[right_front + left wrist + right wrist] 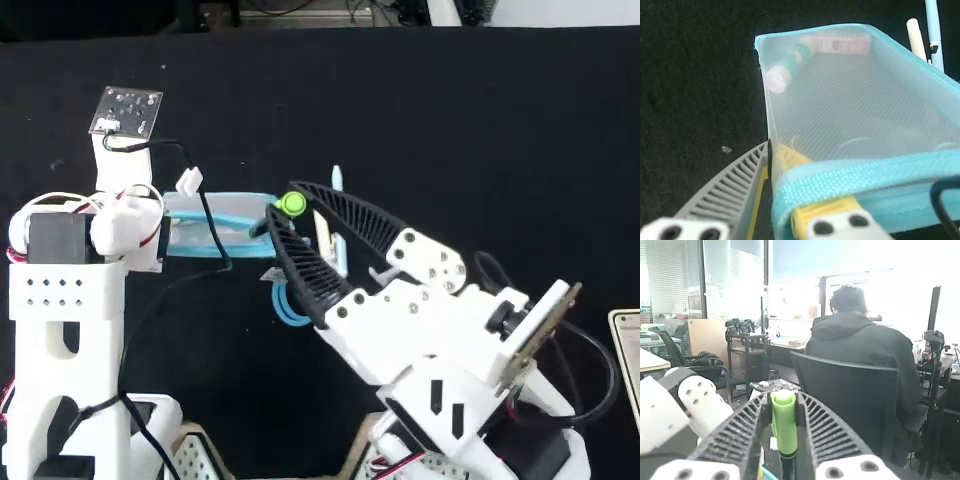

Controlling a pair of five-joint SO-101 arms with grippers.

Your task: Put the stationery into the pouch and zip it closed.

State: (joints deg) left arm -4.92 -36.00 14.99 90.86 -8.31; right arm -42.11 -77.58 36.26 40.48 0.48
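A clear mesh pouch [215,225] with teal trim is held off the table, and my left gripper [170,232] is shut on its edge. In the left wrist view the pouch [850,100] fills the space ahead of my left gripper [774,150], with a white tube [781,75] and a flat white piece [842,44] inside it. My right gripper [283,203] is shut on a green marker [292,205] right at the pouch's end. The marker [785,422] stands upright between the fingers of the right gripper [784,402]. Two pens [330,240] lie on the black table beside the pouch.
A light-blue pen [337,180] lies just beyond the right gripper. A light-blue loop [290,305] sits on the table under the right arm. A white object [628,350] shows at the table's right edge. The pens [925,35] lie past the pouch's far side.
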